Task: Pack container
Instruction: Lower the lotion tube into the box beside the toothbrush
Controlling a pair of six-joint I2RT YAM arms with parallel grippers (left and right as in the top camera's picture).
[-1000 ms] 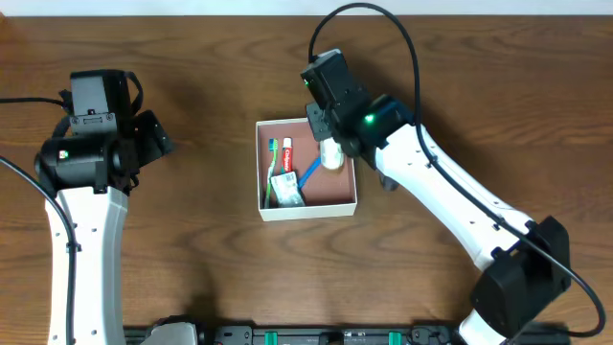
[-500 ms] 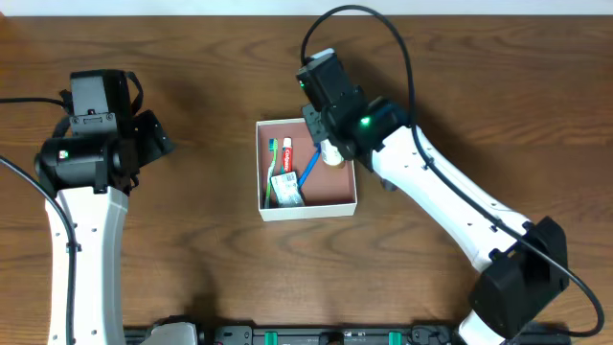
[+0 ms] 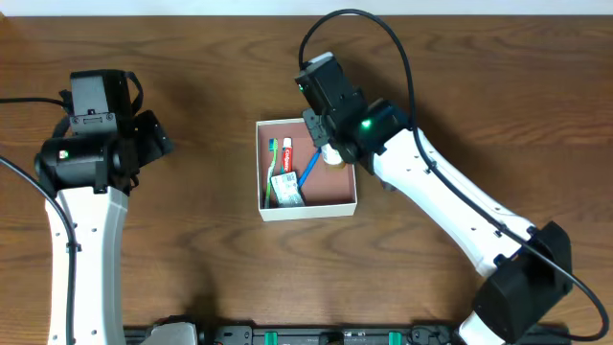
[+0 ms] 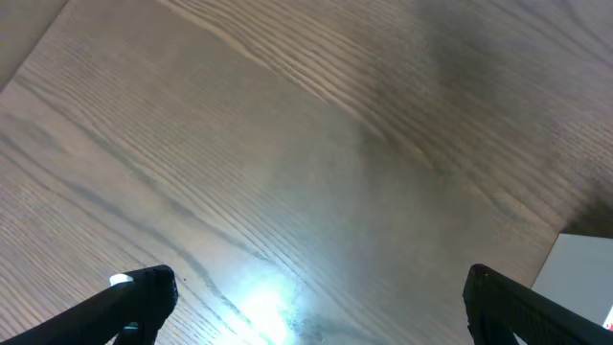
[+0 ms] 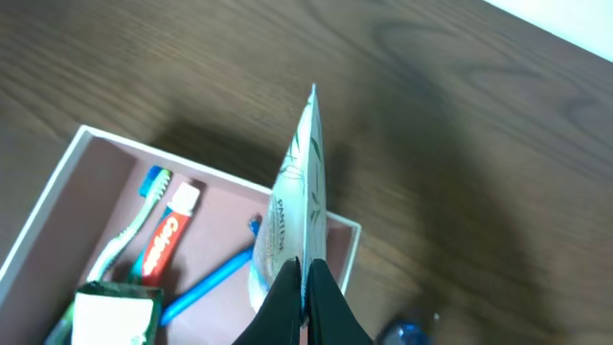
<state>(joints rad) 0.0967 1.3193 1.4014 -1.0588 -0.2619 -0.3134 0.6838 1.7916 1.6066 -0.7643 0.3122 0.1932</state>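
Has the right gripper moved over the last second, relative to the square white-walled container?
Yes. The right gripper, shut on a white tube, shifted slightly left over the square white-walled container's far right corner.

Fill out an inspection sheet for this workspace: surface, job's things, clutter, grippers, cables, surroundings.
Surface: dark brown wooden table, with a glare spot in the left wrist view.
Job's things: shallow square white-walled container with a pinkish-brown inside, holding a green toothbrush, a red toothpaste tube, a blue razor and a green-and-white packet.
Clutter: small blue thing on the table outside the container, too cropped to identify.
Grippers: left gripper is open over the table. Right gripper is shut on a white squeeze tube above the container's corner.
Cables: one black cable loops over the right arm, another black cable is at the left edge.
Surroundings: pale strip beyond the table's far edge.
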